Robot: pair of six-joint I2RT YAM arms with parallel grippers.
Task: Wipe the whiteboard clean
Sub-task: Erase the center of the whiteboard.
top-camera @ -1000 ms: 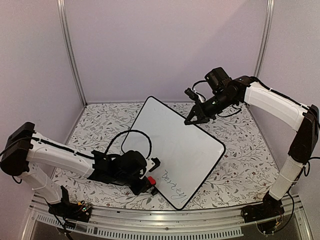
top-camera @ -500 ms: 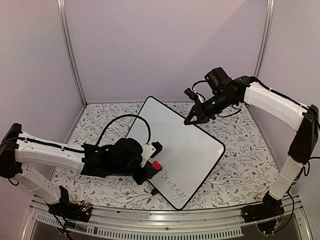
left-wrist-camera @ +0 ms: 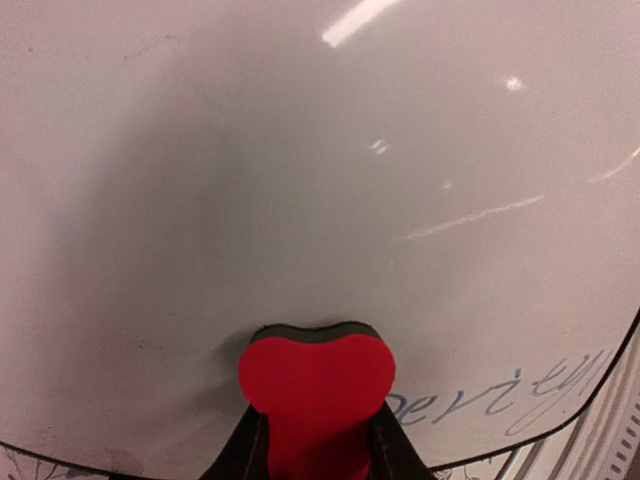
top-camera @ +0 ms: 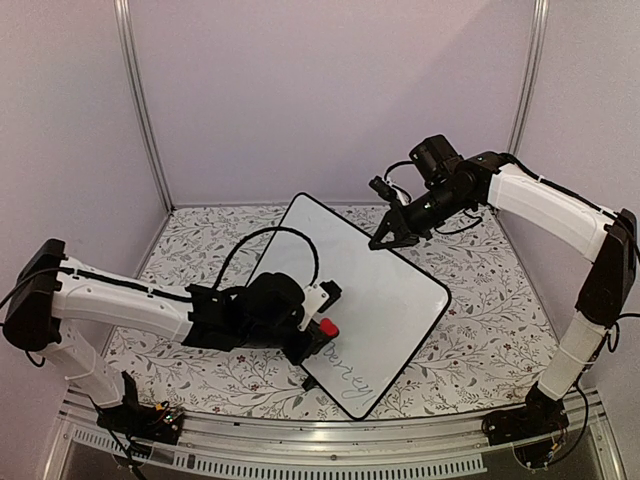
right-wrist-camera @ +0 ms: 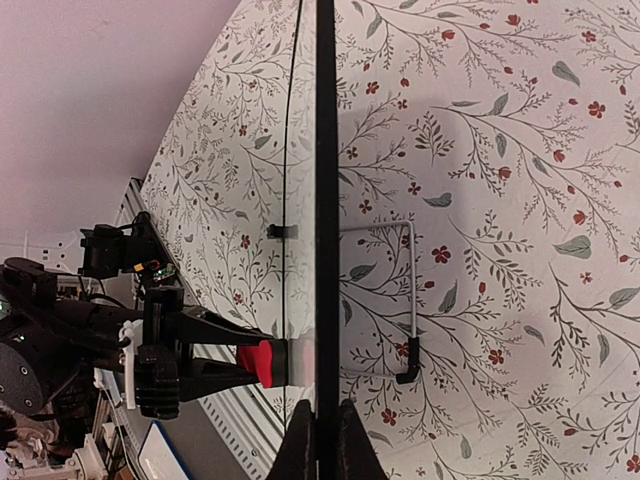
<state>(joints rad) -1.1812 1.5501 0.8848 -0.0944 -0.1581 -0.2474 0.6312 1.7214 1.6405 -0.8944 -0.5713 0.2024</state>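
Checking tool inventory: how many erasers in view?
1. The red eraser is held in the left gripper, pressed against the whiteboard beside the handwriting. Another could be hidden behind the arms.

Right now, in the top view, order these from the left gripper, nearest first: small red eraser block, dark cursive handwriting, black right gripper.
1. The small red eraser block, clamped in the left gripper.
2. The dark cursive handwriting, at the near corner of the whiteboard.
3. The black right gripper, on its far edge.
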